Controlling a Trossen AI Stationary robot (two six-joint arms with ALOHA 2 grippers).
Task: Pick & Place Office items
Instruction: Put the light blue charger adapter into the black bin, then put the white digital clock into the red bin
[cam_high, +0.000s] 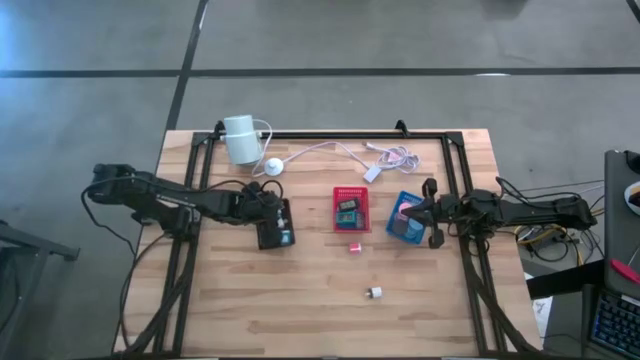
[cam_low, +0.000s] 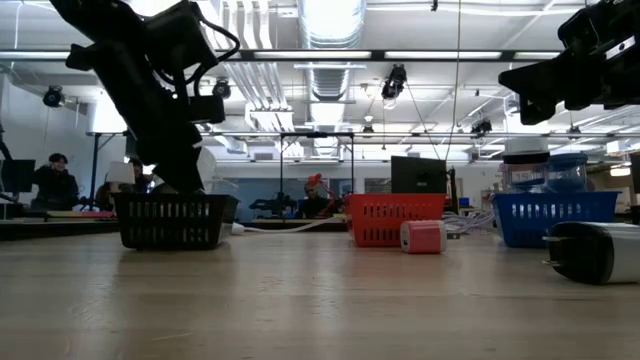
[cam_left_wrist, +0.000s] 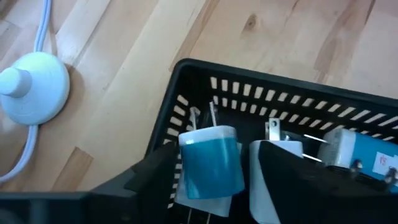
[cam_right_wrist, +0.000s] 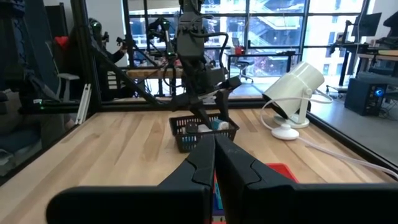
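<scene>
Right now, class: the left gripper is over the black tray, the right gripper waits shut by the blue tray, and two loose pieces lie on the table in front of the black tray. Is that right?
Not quite. The pink piece and white piece lie in front of the red tray, not the black tray, as the high view shows. The left gripper is over the black tray, and the right gripper waits shut by the blue tray.

A light wooden plank tabletop (cam_high: 300, 300) carries a black metal frame (cam_high: 330, 134) along its far edge and sides. At the far left stands a white cylinder device (cam_high: 240, 138) on a round white base (cam_high: 273, 166), its white cable (cam_high: 330, 150) trailing right to a coiled end. Three small slotted plastic trays stand in a row across the middle: a black tray (cam_high: 275, 225) on the left, a red tray (cam_high: 351, 210) in the centre and a blue tray (cam_high: 405, 217) on the right. Grey floor (cam_high: 100, 40) surrounds everything.
</scene>
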